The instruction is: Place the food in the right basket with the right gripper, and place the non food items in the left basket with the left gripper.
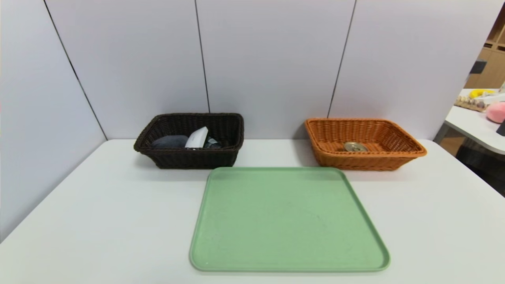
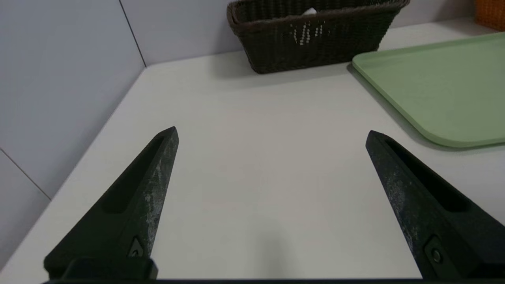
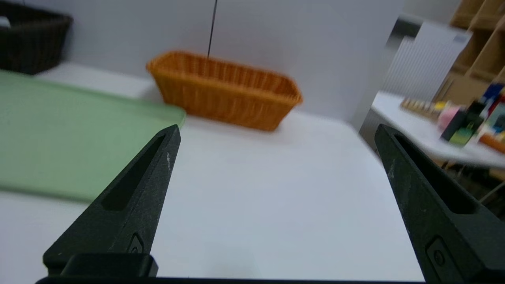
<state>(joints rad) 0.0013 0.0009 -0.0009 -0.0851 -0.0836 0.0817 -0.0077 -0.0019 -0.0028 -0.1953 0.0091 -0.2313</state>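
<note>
Grippers: L + R both apart, nothing held, over table; sort looks done; just retract clear of baskets, no regrasp.

green tray low and bare, free pass above it. dark brown basket blocks at eleven o'clock, orange-tan basket at one o'clock, open gap between. white wall closes off twelve o'clock, behind both. tabletop free at nine and three.
</note>
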